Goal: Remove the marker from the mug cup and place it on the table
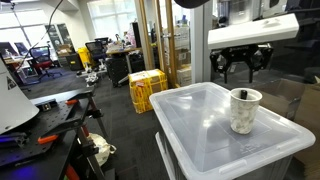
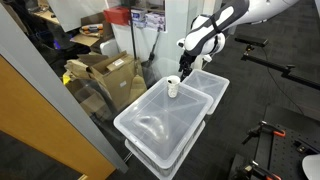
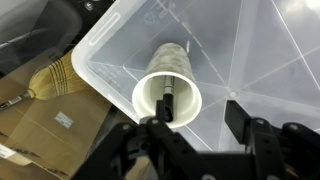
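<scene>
The speckled cream mug cup [image 1: 245,110] stands on the translucent plastic bin top, the table [image 1: 200,135], near its far edge; it also shows small in an exterior view [image 2: 174,88]. The black marker [image 3: 167,99] stands inside the cup [image 3: 168,75], seen from above in the wrist view; its top just shows over the rim [image 1: 243,95]. My gripper [image 3: 197,122] hangs open above the cup, its fingers [image 1: 240,62] apart and clear of the rim [image 2: 186,66]. One finger is over the cup's rim near the marker, the other over the bin top beside it.
A cardboard box [image 2: 105,75] and a glass wall stand beside the bin. A yellow crate [image 1: 146,88] sits on the floor behind. A dark cluttered workbench [image 1: 45,125] lies to the side. The bin top [image 3: 260,60] has a raised edge.
</scene>
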`<state>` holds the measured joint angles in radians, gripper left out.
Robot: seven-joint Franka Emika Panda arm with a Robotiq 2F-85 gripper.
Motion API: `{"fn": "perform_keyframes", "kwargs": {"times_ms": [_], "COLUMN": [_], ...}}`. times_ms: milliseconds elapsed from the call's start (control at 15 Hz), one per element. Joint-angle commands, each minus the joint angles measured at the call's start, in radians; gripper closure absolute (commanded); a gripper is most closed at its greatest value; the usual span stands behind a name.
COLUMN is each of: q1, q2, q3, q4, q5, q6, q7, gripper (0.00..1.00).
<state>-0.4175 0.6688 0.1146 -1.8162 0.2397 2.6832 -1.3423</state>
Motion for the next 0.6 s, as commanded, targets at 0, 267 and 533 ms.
{"fn": "perform_keyframes", "kwargs": {"times_ms": [0, 267, 533], "q1": [-0.040, -0.054, -0.054], "q2": [0.039, 0.072, 0.107], "q3": [0.039, 0.057, 0.059], "q4": [0.067, 0.111, 0.161], "q5": [-0.006, 0.000, 0.004], "q6": [-0.053, -0.085, -0.119], "q7": [-0.058, -0.098, -0.126], "gripper": [0.39, 0.46, 0.48]}}
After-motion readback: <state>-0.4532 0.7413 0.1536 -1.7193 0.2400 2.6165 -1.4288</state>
